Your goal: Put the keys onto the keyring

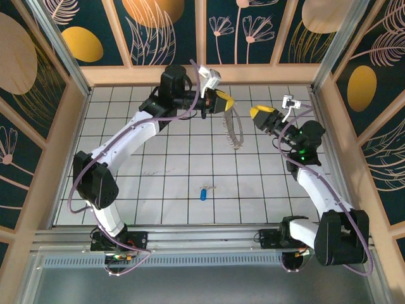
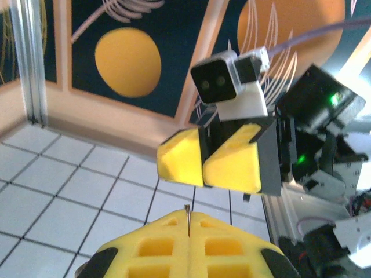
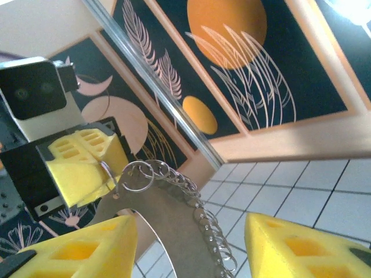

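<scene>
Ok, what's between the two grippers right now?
The keyring, pinched in the left gripper, hangs between it and the open right gripper; the top view shows it.

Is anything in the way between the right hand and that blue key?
Yes, seen from above: the keyring and bare white tiles lie between the right hand and the small blue-headed silver key; the thin metal hoop hangs from the left hand, across that line.

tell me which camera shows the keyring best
Right wrist view: the keyring is close up, its rim fringed with small rings, pinched by the left fingers. Top external has it small, dangling from those fingers. Left wrist catches an edge-on sliver of it.
</scene>
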